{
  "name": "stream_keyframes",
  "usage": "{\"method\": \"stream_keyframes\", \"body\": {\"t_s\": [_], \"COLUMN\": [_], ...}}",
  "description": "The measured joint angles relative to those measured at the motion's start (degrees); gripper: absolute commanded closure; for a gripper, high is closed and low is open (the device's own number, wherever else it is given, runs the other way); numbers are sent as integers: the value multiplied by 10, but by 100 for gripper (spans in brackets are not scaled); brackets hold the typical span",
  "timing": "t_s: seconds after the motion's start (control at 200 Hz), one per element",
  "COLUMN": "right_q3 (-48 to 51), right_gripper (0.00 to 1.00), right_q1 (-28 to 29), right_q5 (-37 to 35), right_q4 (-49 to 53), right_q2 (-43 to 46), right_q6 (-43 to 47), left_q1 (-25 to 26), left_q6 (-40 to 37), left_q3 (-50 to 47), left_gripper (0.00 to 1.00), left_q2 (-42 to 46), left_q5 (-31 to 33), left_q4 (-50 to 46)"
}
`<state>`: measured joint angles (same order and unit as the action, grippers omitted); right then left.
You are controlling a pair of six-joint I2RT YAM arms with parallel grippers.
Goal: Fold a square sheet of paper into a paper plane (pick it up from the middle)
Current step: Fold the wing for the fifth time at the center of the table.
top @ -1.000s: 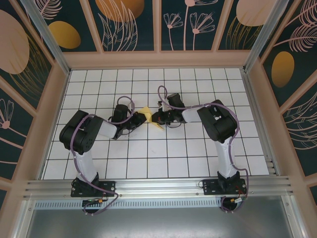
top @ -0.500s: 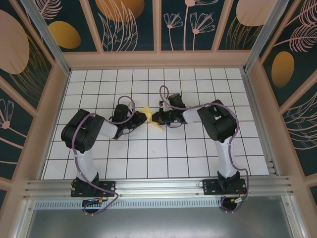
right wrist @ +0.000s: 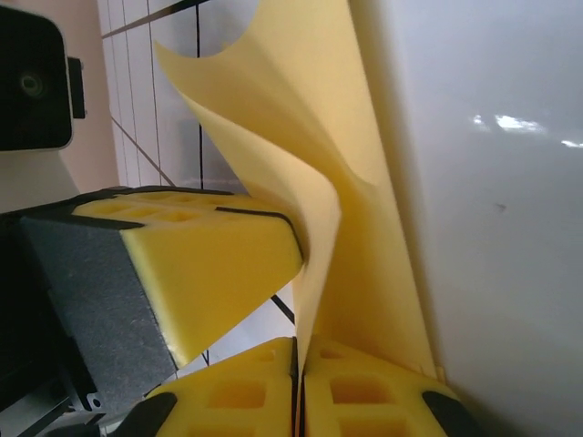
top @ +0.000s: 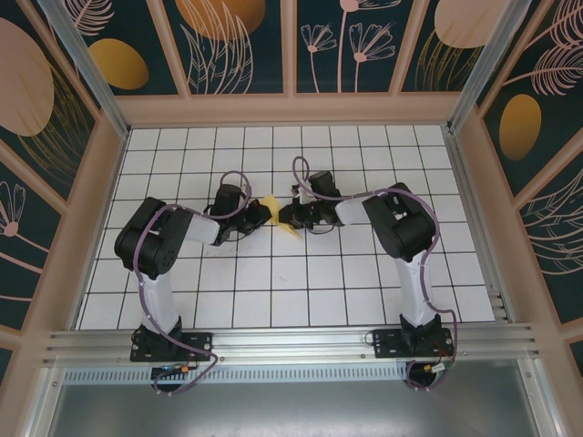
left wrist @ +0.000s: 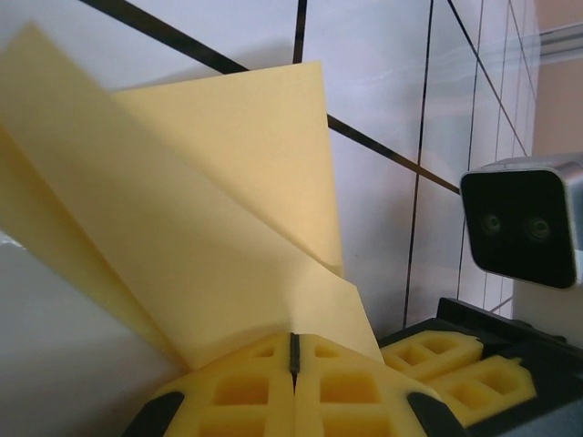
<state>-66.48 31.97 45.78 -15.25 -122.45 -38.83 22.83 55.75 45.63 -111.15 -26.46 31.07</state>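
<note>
Gripping yellow paper with left gripper and right gripper, both finger pairs clamped on it, sheet creased into overlapping angled flaps.

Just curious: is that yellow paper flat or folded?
Folded: the yellow paper shows overlapping layers meeting at a crease.

Your left arm and right arm were bent at the elbow and reached inward toward each other. Your left hand and right hand nearly met in the middle, each with fingers pressed together.
</note>
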Motion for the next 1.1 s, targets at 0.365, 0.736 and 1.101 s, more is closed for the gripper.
{"method": "stream_keyframes", "body": {"t_s": [0.365, 0.736, 1.101], "right_q3": [-11, 10, 10], "right_gripper": [75, 70, 85], "right_q1": [-20, -17, 13], "right_q5": [11, -24, -85], "right_q4": [78, 119, 146], "right_q2": [20, 66, 71], "right_q6": [100, 236, 315], "left_q1": [0, 0, 0], "left_q6": [14, 15, 15], "left_q3": [21, 36, 40], "left_gripper": [98, 99, 98], "left_q2": [0, -3, -4], "left_q5": [0, -4, -5], "left_q4": [-45, -71, -79]}}
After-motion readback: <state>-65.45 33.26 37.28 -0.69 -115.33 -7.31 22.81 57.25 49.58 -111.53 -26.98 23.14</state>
